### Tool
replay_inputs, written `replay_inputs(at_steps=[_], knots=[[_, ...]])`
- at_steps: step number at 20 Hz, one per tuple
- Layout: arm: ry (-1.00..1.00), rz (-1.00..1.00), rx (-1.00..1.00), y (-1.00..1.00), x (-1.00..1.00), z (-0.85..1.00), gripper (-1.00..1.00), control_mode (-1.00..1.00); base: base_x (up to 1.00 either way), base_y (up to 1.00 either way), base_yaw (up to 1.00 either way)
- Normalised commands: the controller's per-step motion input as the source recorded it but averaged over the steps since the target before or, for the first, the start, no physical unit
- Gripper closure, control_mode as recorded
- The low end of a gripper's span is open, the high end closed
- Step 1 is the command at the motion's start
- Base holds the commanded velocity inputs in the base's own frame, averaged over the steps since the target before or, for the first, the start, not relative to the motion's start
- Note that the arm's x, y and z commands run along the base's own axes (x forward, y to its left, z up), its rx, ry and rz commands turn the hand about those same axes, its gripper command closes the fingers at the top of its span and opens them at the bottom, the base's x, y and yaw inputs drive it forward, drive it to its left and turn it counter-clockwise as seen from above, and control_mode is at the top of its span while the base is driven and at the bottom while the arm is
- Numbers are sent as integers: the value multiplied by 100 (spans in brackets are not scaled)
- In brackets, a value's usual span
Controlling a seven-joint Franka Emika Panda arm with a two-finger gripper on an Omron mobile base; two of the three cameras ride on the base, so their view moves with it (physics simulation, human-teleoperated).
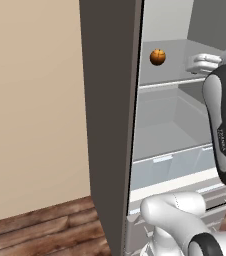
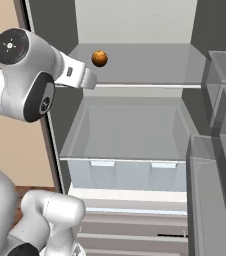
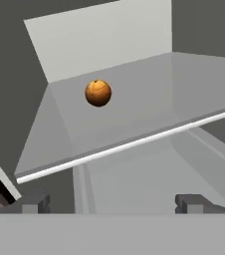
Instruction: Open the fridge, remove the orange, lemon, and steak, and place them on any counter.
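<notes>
The fridge (image 2: pixel 135 25) stands open, showing its pale grey interior. The orange (image 1: pixel 157 57) (image 2: pixel 99 58) (image 3: pixel 98 93) rests alone on the upper glass shelf (image 3: pixel 144 114), towards the back left. My gripper (image 1: pixel 191 65) (image 2: pixel 91 80) (image 3: pixel 113 201) hovers open just in front of the shelf's front edge, short of the orange and a little to its right, with nothing between its fingers. The lemon, the steak and the counter are out of view.
Below the shelf sits a clear crisper drawer (image 2: pixel 130 170). The open door's bins (image 2: pixel 220 100) stand close on the right. The fridge's grey side panel (image 1: pixel 110 125) borders a beige wall (image 1: pixel 30 100) and wooden floor (image 1: pixel 45 230) on the left.
</notes>
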Motion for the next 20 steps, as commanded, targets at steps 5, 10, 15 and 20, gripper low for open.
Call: replay_inputs(at_steps=[5,10,15,20], knots=[[-3,0,6,0,50,2,-100,-100,0,0,0],[0,0,3,0,51,0,-100,-100,0,0,0],[0,0,0,0,40,1,-100,-100,0,0,0],[2,0,0,5,30,1,-100,-100,0,0,0]])
